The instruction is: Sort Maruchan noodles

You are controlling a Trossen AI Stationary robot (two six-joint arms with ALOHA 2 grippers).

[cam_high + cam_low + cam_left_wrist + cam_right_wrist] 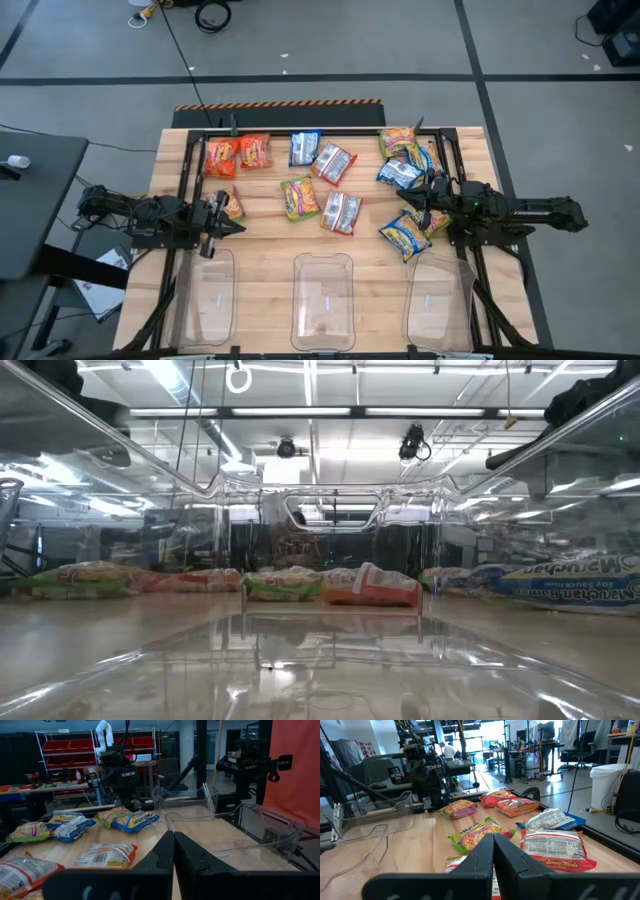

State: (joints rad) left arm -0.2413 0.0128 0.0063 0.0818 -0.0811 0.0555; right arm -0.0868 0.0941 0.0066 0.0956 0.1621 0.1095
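Three clear bins (pixel 322 292) empty; noodle packets (pixel 300 197) lie beyond them on the worktop (pixel 260 255). I see both jaws closed, holding nothing. I'd open wide, drop squarely over one packet.

Noodle packets (pixel 300 197) — orange-red, green-yellow, blue-and-yellow.

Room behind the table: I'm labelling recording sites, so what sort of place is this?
Probably a robotics lab or workshop: shelves of red bins, another robot arm on a bench, office chairs at workstations, and cables across the taped concrete floor.
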